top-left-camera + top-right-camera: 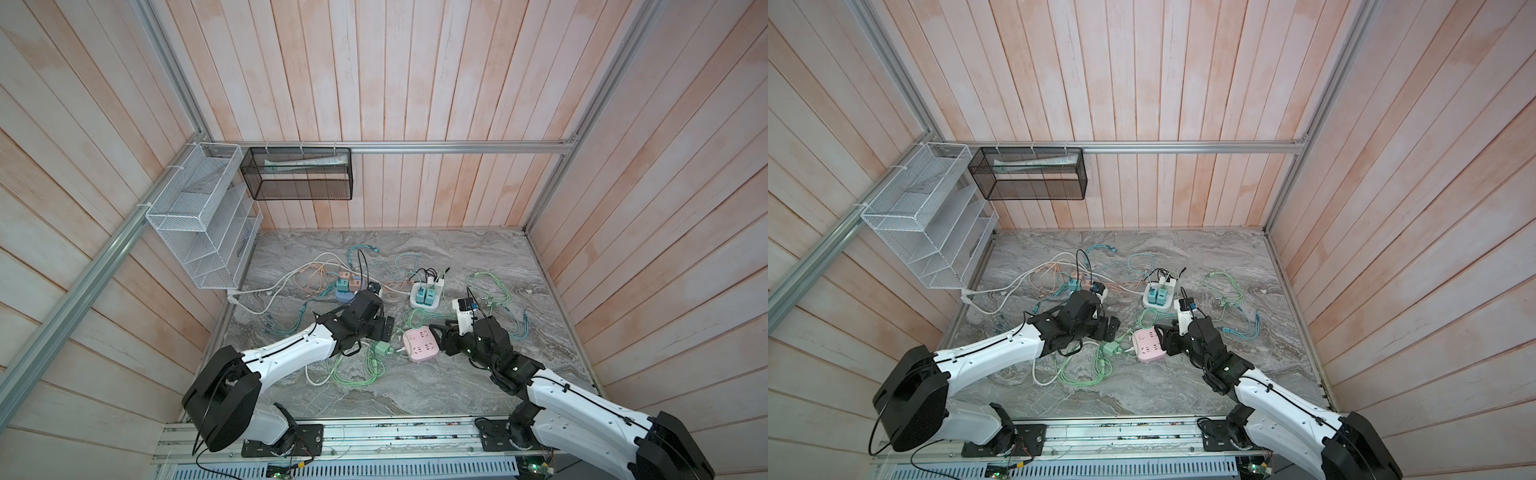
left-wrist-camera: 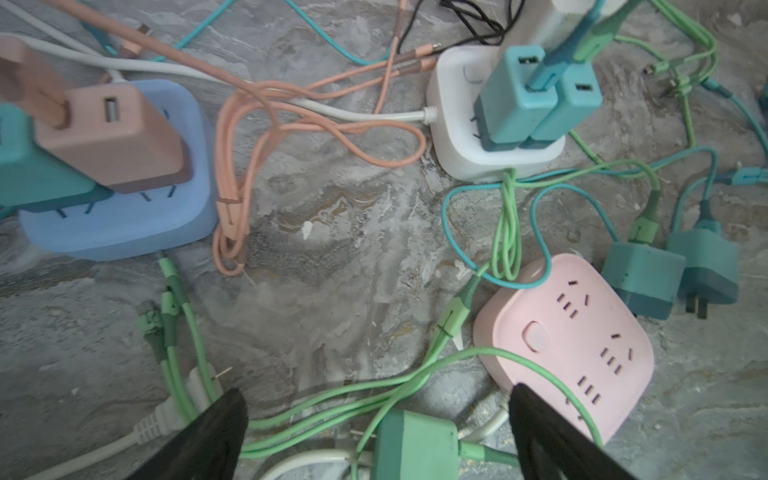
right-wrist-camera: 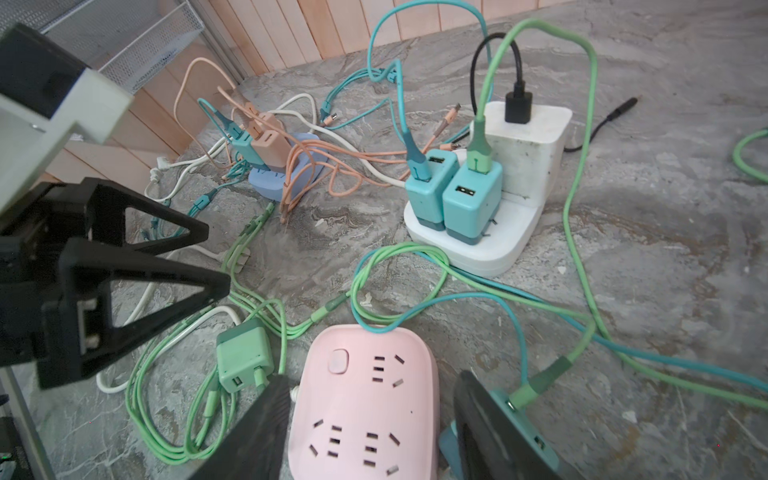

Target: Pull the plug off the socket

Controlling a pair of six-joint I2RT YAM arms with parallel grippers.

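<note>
The green plug (image 1: 381, 348) lies on its side on the grey marble tabletop (image 1: 415, 399), out of the pink socket (image 1: 420, 344) and just to its left, its prongs away from the block. Every outlet on the pink socket's face shows bare in the right wrist view.

The left gripper (image 3: 216, 259) hangs above the plug with its fingers (image 2: 224, 419) spread wide and nothing between them. The right gripper (image 3: 365, 415) stands at the pink socket's right side, jaws partly apart and set higher than the block; it holds nothing.

Loops of green cable (image 1: 365, 370) trail from the plug toward the front, left of the pink socket. Beyond the pink socket sit a white socket block (image 1: 424, 301), carrying two teal adapters, and farther left a blue socket block (image 1: 347, 293) with more adapters, all tangled in pink, teal and white leads.

Pale plank walls (image 1: 415, 83) close the table on three sides. Far beyond and left of the pink socket, a white wire basket (image 1: 199, 216) and a black mesh basket (image 1: 301, 174) hang from the frame. Bare marble runs from the pink socket to the front rail (image 1: 374, 436) and far to its right.
</note>
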